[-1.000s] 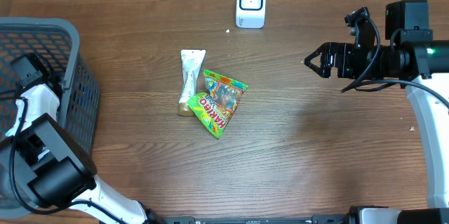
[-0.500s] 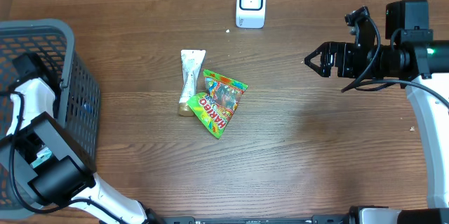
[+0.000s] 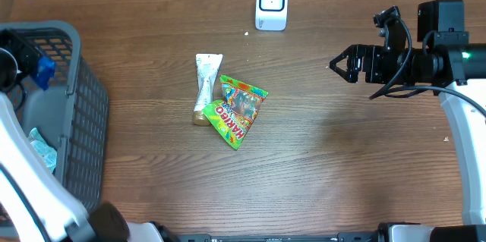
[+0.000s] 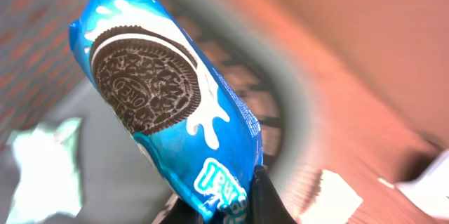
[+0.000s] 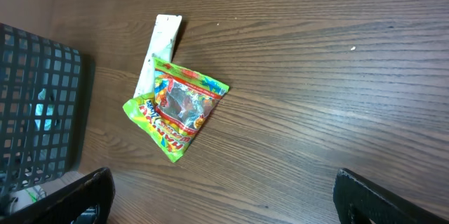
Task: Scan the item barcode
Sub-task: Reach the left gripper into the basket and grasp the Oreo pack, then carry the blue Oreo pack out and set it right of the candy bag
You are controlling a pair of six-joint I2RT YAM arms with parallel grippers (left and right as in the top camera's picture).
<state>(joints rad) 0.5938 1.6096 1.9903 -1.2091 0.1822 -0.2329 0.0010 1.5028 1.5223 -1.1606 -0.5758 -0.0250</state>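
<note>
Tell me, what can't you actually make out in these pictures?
- Oreo pack, left wrist view: no barcode shows on the face towards the camera, and its lower end runs off the bottom edge.
- Everything behind it in that view: lost in blur.
- White packet, overhead: its print is too small to read, and the Haribo bag overlaps its lower end.
- Basket contents, overhead: partly hidden by the blurred left arm.

- The right arm (image 3: 425, 64), at three o'clock overhead, is made of black housings, looped with black cables (image 3: 395, 83) and marked by a green light (image 3: 465, 55).
- The left arm (image 3: 30, 181), at eight o'clock, is cased in white.
</note>
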